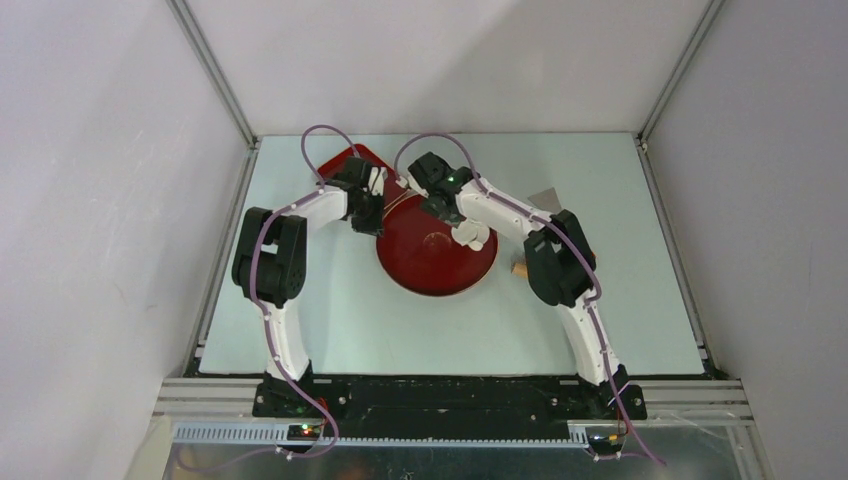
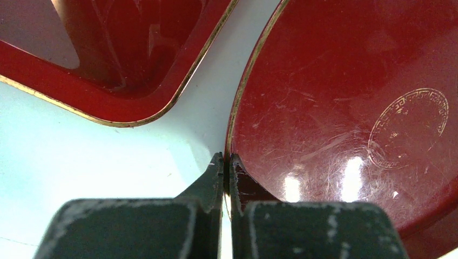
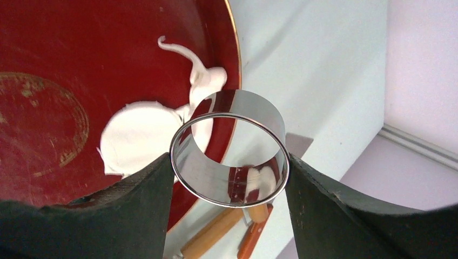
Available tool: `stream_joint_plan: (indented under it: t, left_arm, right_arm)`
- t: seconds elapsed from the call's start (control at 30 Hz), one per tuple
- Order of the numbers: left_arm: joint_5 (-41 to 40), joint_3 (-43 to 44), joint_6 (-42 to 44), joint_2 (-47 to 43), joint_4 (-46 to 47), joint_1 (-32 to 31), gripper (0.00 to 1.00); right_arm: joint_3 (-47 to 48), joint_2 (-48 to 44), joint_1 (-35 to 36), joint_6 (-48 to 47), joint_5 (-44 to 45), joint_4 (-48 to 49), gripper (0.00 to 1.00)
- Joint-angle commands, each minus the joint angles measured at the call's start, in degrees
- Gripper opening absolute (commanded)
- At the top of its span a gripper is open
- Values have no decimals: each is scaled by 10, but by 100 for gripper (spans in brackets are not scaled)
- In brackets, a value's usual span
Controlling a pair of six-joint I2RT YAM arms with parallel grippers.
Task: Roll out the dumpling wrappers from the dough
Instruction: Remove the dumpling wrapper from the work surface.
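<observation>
A round red plate [image 1: 437,262] lies mid-table. My left gripper [image 1: 375,225] is shut on its left rim, the jaws pinching the gold edge [image 2: 227,162]. My right gripper [image 3: 229,162] is shut on a shiny metal ring cutter [image 3: 229,148] and holds it above the plate's right edge [image 1: 458,228]. Flattened white dough [image 3: 143,135] lies on the plate beside and partly under the ring, joined to a ragged white strip [image 3: 202,75]. It also shows in the top view [image 1: 478,238]. No separate neat round wrapper shows.
A square red tray [image 2: 135,54] stands just behind the plate's left side [image 1: 350,160]. A wooden rolling pin [image 3: 216,232] and an orange-handled tool [image 3: 254,240] lie on the table right of the plate. A grey patch [image 1: 545,197] lies at back right.
</observation>
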Motion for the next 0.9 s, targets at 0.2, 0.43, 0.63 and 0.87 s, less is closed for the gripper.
stream_joint_plan:
  t: [0.2, 0.43, 0.63, 0.87]
  left_arm:
    - [-3, -5, 15, -27, 2, 1, 0]
    - [-4, -5, 15, -28, 1, 1, 0]
    - [-4, -6, 15, -28, 2, 1, 0]
    - [-4, -6, 15, -28, 1, 1, 0]
  right_arm:
    - [-48, -40, -7, 0, 21, -25, 59]
    - [-17, -27, -19, 51, 18, -111, 60]
    - [4, -49, -36, 86, -77, -194, 59]
    - [-42, -62, -27, 101, -118, -202, 59]
